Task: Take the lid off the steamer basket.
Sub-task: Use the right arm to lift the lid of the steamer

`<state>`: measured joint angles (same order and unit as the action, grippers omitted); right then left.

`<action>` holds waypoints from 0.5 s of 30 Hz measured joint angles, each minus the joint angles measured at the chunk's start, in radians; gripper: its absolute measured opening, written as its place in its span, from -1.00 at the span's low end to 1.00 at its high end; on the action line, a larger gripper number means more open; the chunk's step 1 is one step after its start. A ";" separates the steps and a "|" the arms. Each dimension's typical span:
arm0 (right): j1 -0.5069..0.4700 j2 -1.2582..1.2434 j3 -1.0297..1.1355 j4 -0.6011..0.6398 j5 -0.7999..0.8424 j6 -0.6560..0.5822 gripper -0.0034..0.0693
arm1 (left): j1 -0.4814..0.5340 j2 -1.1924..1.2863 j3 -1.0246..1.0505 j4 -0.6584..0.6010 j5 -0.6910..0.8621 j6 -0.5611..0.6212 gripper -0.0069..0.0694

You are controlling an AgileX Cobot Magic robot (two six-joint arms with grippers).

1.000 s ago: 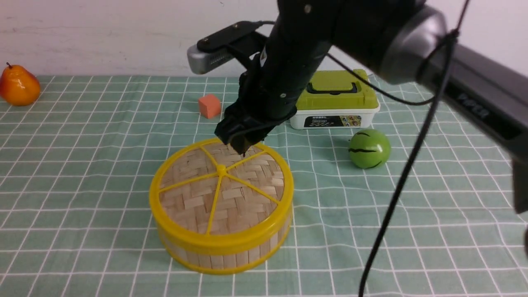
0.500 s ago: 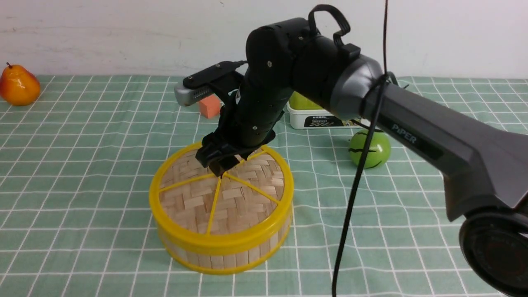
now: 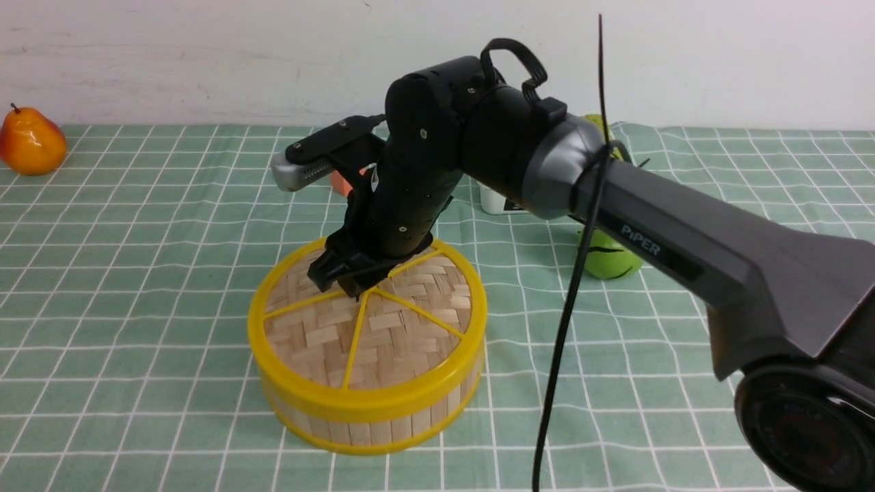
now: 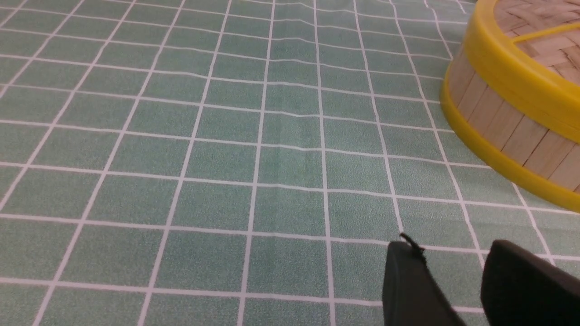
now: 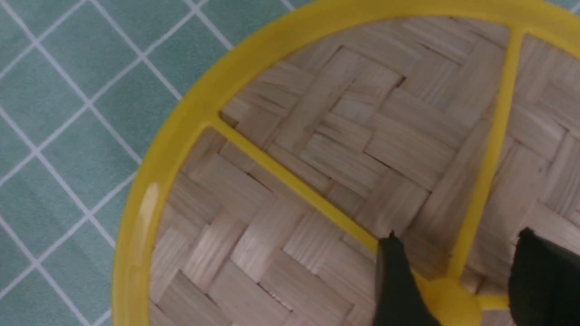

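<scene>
Clock: hours are read on the table in the front view, with 12 away from the robot.
Tablecloth [image 3: 137, 307]: green with a white grid, covering the whole table.
Pear [image 3: 31, 142]: orange, upright, far out at 10 o'clock from the basket, close to the wall.
Left gripper [image 4: 451, 253]: seen only by its own wrist camera. The two black fingers stand apart with bare tablecloth showing between them and nothing held. The basket's side is nearby.
Cube [image 3: 340, 183]: orange, at 12 o'clock from the basket, mostly hidden behind the right arm.
Basket [image 3: 369, 430]: a round tub of pale wooden slats with yellow rims, flat on the cloth near the middle of the table.
Lid [image 3: 403, 342]: woven bamboo with a yellow rim and yellow spokes, seated level on top of the basket and closing it.
Knob [image 5: 451, 308]: yellow, at the lid's centre where the spokes meet.
Right gripper [image 5: 457, 244]: pointing down onto the lid's centre. The jaws are parted, with one finger on each side of the knob. One finger is at the knob's edge, and a clear gap is left at the other. It is not clamped.
Box [image 3: 495, 201]: white, at 1 o'clock from the basket, largely hidden by the arm.
Ball [image 3: 608, 256]: green with dark stripes, at 2 o'clock, well apart from the basket.
Cable [image 3: 567, 307]: black, hanging in front of the right arm.
</scene>
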<state>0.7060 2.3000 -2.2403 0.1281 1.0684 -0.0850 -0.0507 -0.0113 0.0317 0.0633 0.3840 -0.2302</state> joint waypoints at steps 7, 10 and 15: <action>0.002 0.000 -0.006 -0.006 0.040 0.024 -0.46 | 0.000 0.000 0.000 0.000 0.000 0.000 -0.19; 0.002 0.000 -0.007 -0.001 0.053 0.024 -0.59 | 0.000 0.000 0.000 0.000 0.000 0.000 -0.19; 0.002 -0.001 -0.021 0.009 0.063 0.024 -0.68 | 0.000 0.000 0.000 0.000 0.000 0.000 -0.19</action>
<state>0.7079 2.2991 -2.2609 0.1371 1.1318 -0.0606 -0.0507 -0.0113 0.0317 0.0633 0.3840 -0.2302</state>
